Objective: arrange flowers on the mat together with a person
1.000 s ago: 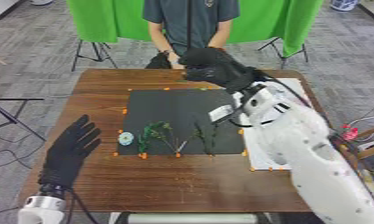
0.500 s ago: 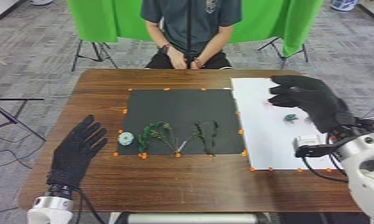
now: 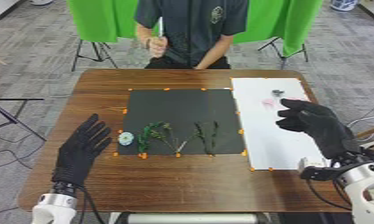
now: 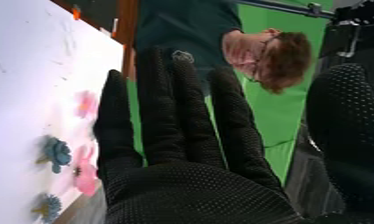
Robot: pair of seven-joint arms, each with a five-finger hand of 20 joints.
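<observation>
My right hand (image 3: 318,126) is over the right part of the white sheet, fingers straight; in the right wrist view the same hand (image 4: 192,187) holds nothing. My left hand (image 3: 79,150) hovers open left of the dark mat (image 3: 175,107). Along the mat's front part lie a pale blue flower (image 3: 126,138), green leafy stems (image 3: 146,135) and thin dark stems (image 3: 201,137). On the white sheet are a grey-blue flower (image 3: 278,93) and a pink flower (image 3: 269,103). The right wrist view shows a pink flower (image 4: 85,172) and blue-grey flowers (image 4: 55,151) there.
A person sits across the table (image 3: 166,185), one hand (image 3: 157,46) raised around a thin white stick (image 3: 161,26). The white sheet (image 3: 263,145) lies right of the mat. Orange markers edge the mat.
My right hand has swung from the mat's far edge to the right, over the white sheet, then slightly nearer. The person has raised one hand with the white stick.
</observation>
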